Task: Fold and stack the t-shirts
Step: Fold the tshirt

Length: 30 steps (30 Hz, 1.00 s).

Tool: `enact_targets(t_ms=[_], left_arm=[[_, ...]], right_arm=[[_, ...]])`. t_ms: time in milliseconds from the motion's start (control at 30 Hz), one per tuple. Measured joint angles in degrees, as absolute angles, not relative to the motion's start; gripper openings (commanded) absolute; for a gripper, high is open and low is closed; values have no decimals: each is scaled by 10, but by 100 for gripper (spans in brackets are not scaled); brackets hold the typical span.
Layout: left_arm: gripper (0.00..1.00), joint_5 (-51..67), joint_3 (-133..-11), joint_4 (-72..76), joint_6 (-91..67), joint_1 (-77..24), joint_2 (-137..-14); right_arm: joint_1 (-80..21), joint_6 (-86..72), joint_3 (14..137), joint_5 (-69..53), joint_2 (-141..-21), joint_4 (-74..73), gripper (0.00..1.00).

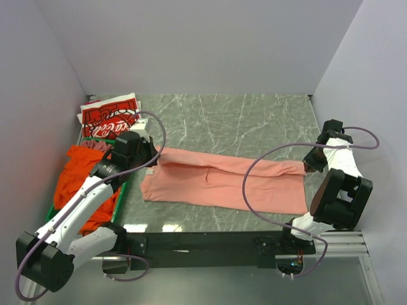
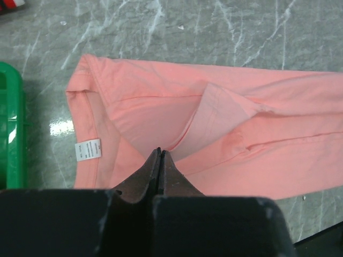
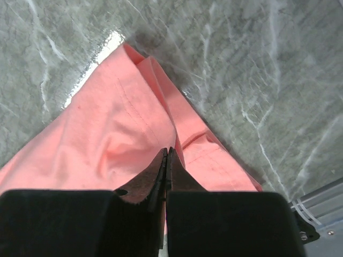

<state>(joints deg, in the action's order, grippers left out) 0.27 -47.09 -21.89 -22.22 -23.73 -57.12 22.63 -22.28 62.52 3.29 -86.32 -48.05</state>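
Pink tee [image 1: 222, 181]: mid-table, a long band between both grippers, part-folded.
Left gripper [image 2: 159, 152]: clamped tight, pinching cloth near collar.
Right gripper [image 3: 166, 151]: clamped tight on hem end.
Red tee [image 1: 109, 119]: far left, looks folded.
Orange tee [image 1: 79, 178]: heaped on crate [image 2: 10, 128], unfolded.
Remaining: cross-folds, stacking, other tees.

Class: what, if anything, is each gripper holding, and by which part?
Both pinch the pink t-shirt: the left gripper a raised fold near the collar end, the right gripper a fold at the opposite end.
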Motion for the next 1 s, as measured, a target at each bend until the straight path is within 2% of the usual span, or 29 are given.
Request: enact_targets(t_ms=[500, 533, 567, 667, 800, 1000], left_arm=[[0, -39, -435, -272, -246, -238, -518], [3, -39, -434, -275, -248, -238, -515], [15, -39, -434, -279, -251, -239, -514], [34, -39, -434, -288, -266, -242, -511], [48, -37, -434, -305, -294, -247, -491], [53, -28, -444, -318, -317, -247, -467]], right_arm=[[226, -198, 580, 73, -817, -501, 0], [226, -198, 575, 76, -812, -503, 4], [226, -198, 573, 78, -808, -505, 24], [226, -198, 571, 90, -794, -509, 52], [226, -197, 571, 106, -764, -511, 57], [224, -201, 569, 107, -673, -507, 55]])
